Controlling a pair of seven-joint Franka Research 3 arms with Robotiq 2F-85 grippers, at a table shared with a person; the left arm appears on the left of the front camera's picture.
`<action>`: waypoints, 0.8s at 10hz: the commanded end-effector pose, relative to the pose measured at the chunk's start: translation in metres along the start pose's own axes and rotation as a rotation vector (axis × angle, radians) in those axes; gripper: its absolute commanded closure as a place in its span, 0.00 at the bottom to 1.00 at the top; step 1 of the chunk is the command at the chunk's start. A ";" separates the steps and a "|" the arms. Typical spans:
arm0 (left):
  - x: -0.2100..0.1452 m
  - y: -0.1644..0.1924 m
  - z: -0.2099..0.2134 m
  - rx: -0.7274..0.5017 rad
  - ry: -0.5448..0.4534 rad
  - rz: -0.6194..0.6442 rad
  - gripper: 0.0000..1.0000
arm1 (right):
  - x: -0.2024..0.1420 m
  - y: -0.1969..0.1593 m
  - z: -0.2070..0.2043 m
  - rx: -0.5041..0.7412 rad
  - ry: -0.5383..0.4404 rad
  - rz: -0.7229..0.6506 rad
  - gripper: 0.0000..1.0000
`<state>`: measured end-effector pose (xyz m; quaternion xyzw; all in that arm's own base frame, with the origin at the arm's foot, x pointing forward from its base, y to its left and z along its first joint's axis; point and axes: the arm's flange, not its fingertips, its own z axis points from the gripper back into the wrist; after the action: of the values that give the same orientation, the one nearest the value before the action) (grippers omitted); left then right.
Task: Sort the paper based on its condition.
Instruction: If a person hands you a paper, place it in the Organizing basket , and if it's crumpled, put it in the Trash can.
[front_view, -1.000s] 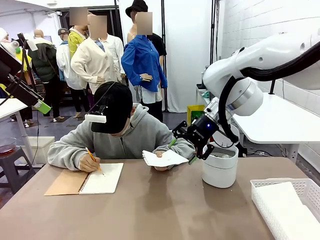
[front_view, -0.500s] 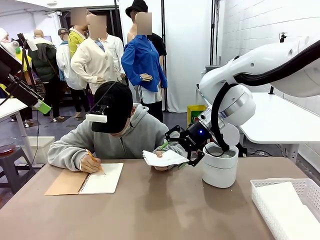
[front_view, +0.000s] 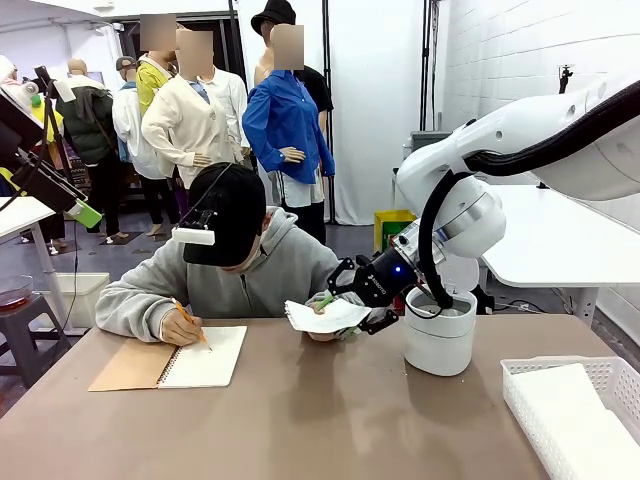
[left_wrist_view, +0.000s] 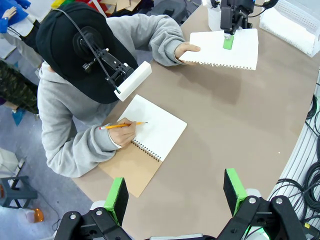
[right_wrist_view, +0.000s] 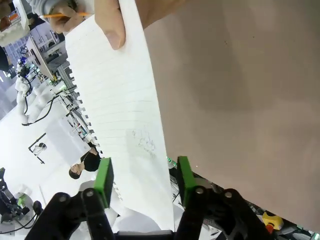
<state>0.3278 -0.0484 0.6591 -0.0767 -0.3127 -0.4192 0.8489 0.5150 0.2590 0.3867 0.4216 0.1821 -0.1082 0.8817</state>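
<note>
A person's hand (front_view: 322, 335) holds a white lined sheet of paper (front_view: 320, 317) just above the far middle of the table. My right gripper (front_view: 350, 308) reaches in from the right, one finger above and one below the sheet's right edge. From the right wrist, the paper (right_wrist_view: 120, 110) runs down between the green pads (right_wrist_view: 104, 176), which still stand apart, and a thumb (right_wrist_view: 112, 25) pinches its far end. The left wrist view shows one pad (left_wrist_view: 227, 42) lying over the sheet (left_wrist_view: 235, 52). My left gripper (left_wrist_view: 175, 195) hangs open high above the table, holding nothing.
The person writes with a pencil in an open spiral notebook (front_view: 205, 357) at the far left. A white cylindrical bin (front_view: 440, 335) stands just right of the held sheet. A white lattice basket (front_view: 575, 410) holding white sheets sits at the near right corner.
My right gripper has moved left and down onto the held sheet's edge, and its jaws have narrowed around it. The person's hands have stayed put.
</note>
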 end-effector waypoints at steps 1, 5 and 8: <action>0.000 0.000 0.000 0.002 0.001 0.001 0.00 | 0.000 -0.002 -0.003 0.028 0.011 0.007 1.00; 0.000 0.000 0.000 0.002 0.001 0.001 0.00 | -0.001 -0.002 -0.001 0.031 0.019 0.011 1.00; 0.000 0.000 0.000 0.002 0.001 0.001 0.00 | -0.003 -0.002 0.000 0.046 0.036 0.016 1.00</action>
<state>0.3278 -0.0484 0.6591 -0.0767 -0.3127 -0.4192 0.8489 0.5137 0.2589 0.3879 0.4254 0.1884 -0.1057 0.8788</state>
